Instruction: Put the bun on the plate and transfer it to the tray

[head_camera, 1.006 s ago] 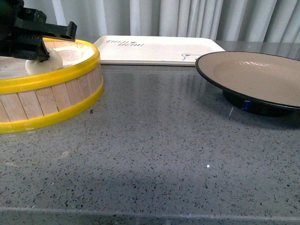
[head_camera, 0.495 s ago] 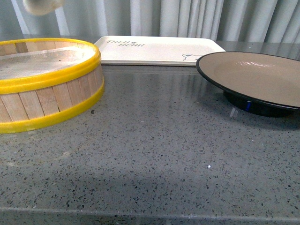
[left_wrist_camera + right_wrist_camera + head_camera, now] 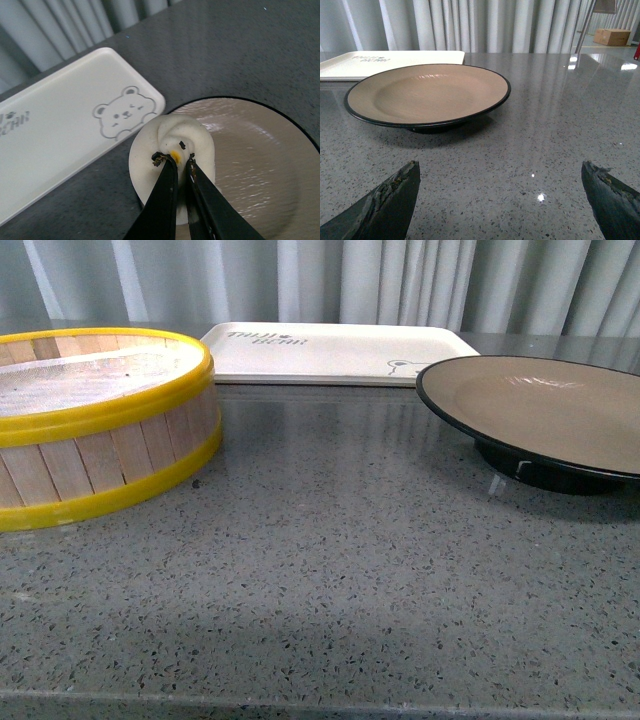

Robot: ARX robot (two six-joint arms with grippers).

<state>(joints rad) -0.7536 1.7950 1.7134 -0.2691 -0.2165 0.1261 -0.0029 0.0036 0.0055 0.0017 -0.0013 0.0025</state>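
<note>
My left claw (image 3: 174,159) is closed narrowly on the pleated top of the bun (image 3: 172,134), its two dark fingers (image 3: 160,200) pinching the twist, where a small yellow spot shows. Seen from that wrist, the bun hangs over the black rim of the plate (image 3: 260,170), on the side of the plate nearest the tray (image 3: 55,130). I cannot tell whether it touches the plate. The bear drawing (image 3: 124,113) sits at the corner of the tray just beside the plate. My right claw (image 3: 500,167) is spread wide and holds nothing. It hangs low over the tabletop (image 3: 545,150), with the plate ahead of it and apart from it. From the front, the plate stands on its black foot at the right of the speckled grey tabletop. The tray lies flat behind it toward the middle, close to the plate's rim. A yellow-rimmed wooden steamer basket (image 3: 100,430) sits at the left, well apart from the plate. Pale curtains (image 3: 400,280) hang behind.
</note>
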